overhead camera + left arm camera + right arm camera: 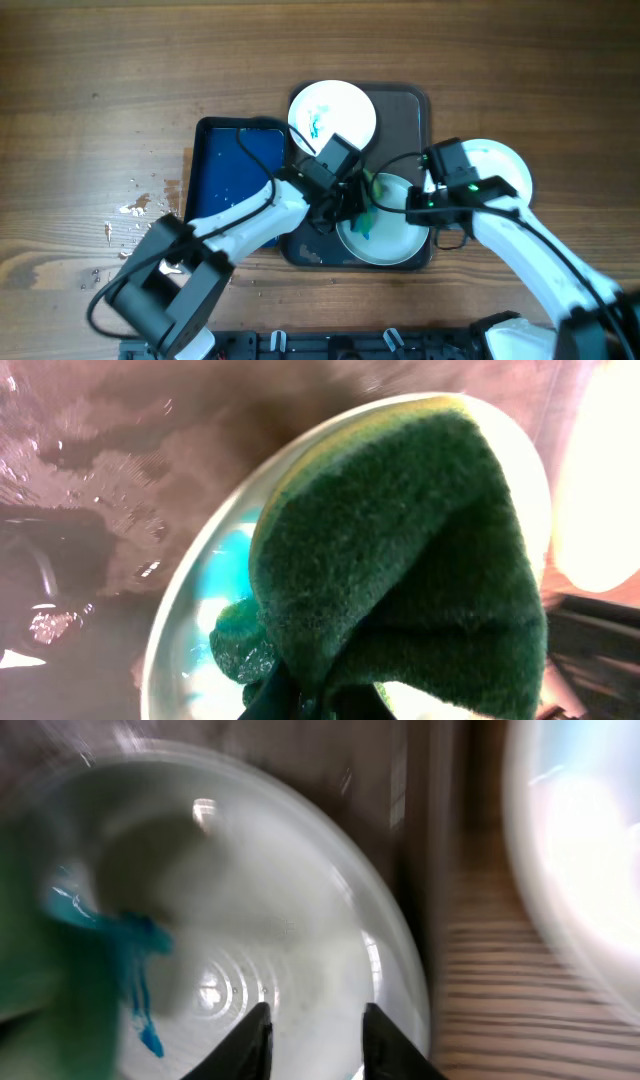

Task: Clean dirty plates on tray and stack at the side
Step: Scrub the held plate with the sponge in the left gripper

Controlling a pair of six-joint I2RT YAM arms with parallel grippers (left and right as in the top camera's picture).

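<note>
Sponge clamped in our left gripper, pressed on plate, blue smear left of our right gripper, its fingers parted

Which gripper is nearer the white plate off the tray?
Right. The right gripper is just left of that plate; the left gripper is farther left, beyond the right one.

Sponge on near plate, far plate behind, both on tray
</note>
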